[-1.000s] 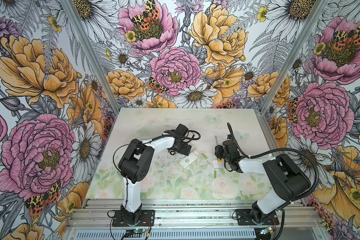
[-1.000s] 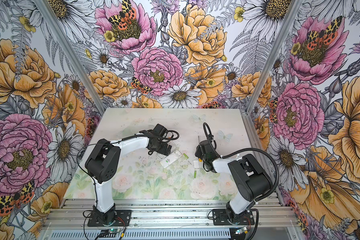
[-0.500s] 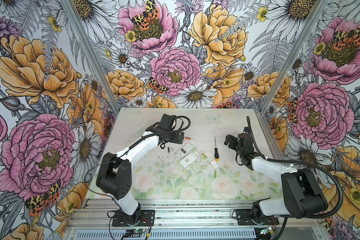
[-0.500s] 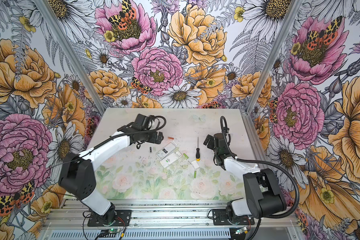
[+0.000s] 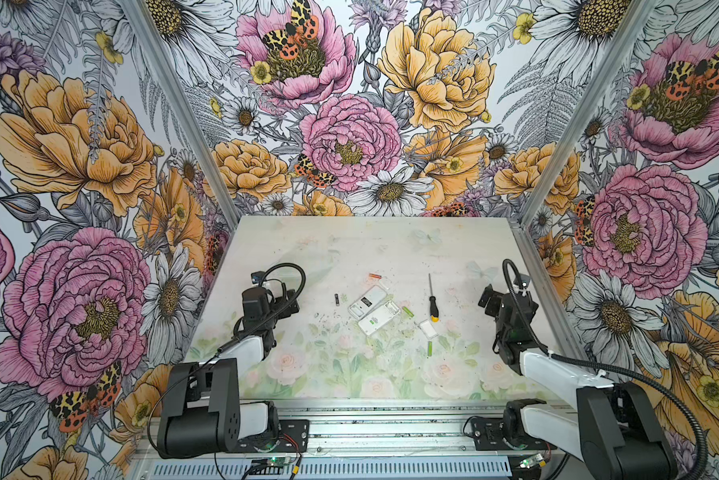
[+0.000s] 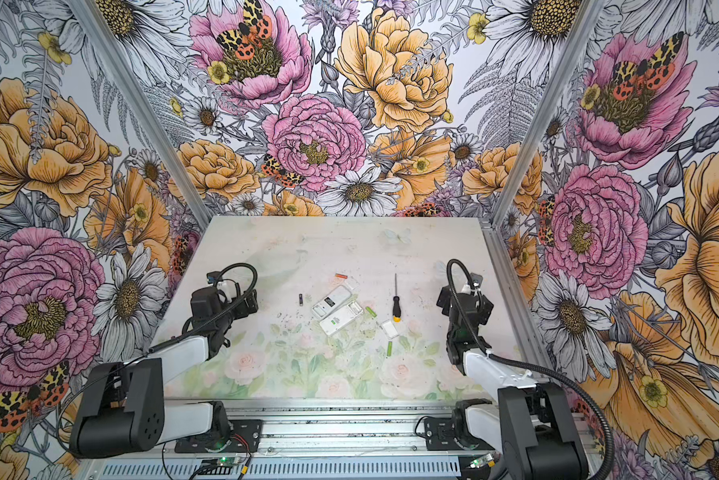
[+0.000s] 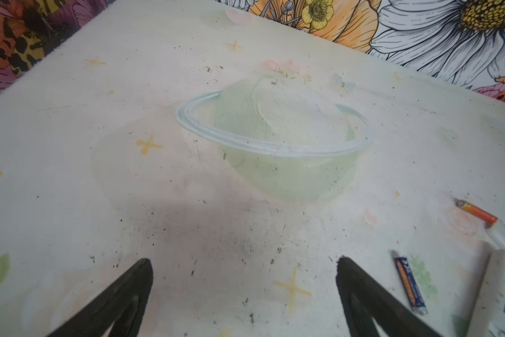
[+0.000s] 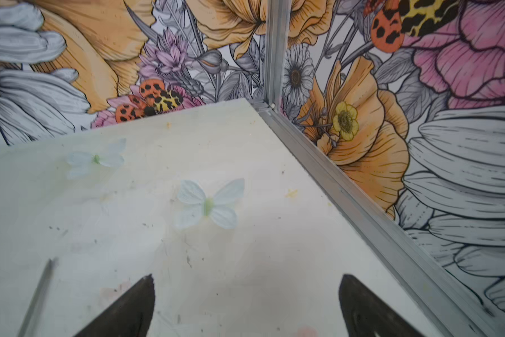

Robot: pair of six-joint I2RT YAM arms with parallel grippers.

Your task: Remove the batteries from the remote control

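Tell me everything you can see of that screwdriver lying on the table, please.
The screwdriver is slim: a thin grey metal shaft, then a black handle, plastic by its look, ending in a yellow cap. It lies flat on the table, shaft pointing toward the back wall, cap toward the near edge. It sits right of the white remote controls, apart from them. Nothing holds or touches it but the table.

High stereo pair — wrists near table (image 7: 70,131)

Black-and-yellow-handled screwdriver (image 5: 431,297) flat on floral tabletop (image 5: 349,249)
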